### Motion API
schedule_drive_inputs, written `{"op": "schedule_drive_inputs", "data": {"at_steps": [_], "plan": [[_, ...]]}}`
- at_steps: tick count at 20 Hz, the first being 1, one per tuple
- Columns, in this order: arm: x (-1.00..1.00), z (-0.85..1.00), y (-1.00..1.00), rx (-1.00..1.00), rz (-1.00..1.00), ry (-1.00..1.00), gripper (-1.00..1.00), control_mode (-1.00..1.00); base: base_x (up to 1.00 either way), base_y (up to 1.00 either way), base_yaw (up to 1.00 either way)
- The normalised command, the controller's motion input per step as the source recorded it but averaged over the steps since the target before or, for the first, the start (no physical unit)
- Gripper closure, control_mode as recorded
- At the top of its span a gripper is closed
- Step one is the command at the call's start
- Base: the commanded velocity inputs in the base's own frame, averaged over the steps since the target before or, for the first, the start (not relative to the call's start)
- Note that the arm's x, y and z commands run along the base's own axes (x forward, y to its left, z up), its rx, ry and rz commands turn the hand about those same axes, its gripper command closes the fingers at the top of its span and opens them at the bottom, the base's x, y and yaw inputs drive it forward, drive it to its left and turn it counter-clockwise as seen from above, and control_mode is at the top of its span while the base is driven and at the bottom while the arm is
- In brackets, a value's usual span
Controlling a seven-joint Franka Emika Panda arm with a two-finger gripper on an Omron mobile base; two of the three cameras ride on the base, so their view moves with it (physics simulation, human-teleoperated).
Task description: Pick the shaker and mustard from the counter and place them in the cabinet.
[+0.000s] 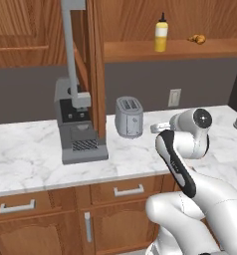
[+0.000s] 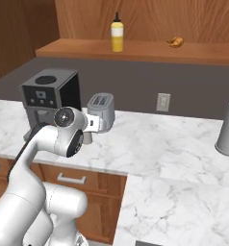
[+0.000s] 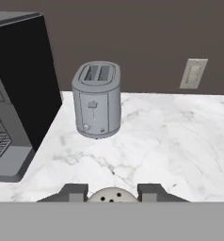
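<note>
**Shaker pinched low over table; mustard up on shelf**

While the mustard [image 1: 161, 34] stands upright on the cabinet shelf [image 1: 140, 50], the shaker [image 3: 112, 195] sits between the two fingertips in the hand view, its pale cap with small holes facing up.

- Gripper [image 3: 112, 192]: fingers drawn in against the shaker on both sides, pinching it. In the base views the shaker itself is hard to make out behind the wrist.
- Gripper position: low over the table [image 1: 31, 154], near its front edge, with the toaster [image 1: 129, 116] farther back and the coffee machine [image 1: 75, 124] to the toaster's left.
- Key relation: the shelf lies above and beyond the gripper, past the toaster, against the far wall. The mustard is roughly straight up from the toaster; bare shelf runs to its right as far as a small brown item [image 1: 197, 38], too small to identify.
- Shaker's long axis: appears to run upright, across the gripper's line of sight, cap up; exact tilt not readable.
- Judgement: the next move is a lift up and forward, clearing the toaster top and the shelf lip.
- Writing: none legible. The mustard carries a pale band with no readable print; the wall outlet [image 3: 193, 73] is blank.
</note>
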Motion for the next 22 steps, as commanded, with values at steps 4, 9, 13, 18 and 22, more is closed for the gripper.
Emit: {"op": "schedule_drive_inputs", "data": {"at_steps": [4, 9, 13, 18, 22], "plan": [[0.00, 0.00, 0.00, 0.00, 0.00, 0.00, 1.00, 1.00, 0.43, -0.13, 0.00], [0.00, 0.00, 0.00, 0.00, 0.00, 0.00, 1.00, 1.00, 0.38, -0.08, 0.00], [0.02, 0.00, -0.01, 0.00, 0.00, 0.00, 1.00, -1.00, 0.15, -0.02, 0.00], [0.00, 0.11, -0.01, 0.00, 0.00, 0.00, 1.00, -1.00, 0.00, 0.00, 0.00], [-0.03, 0.44, 0.00, -0.04, 0.00, -0.01, 1.00, -1.00, 0.00, 0.00, 0.00]]}}
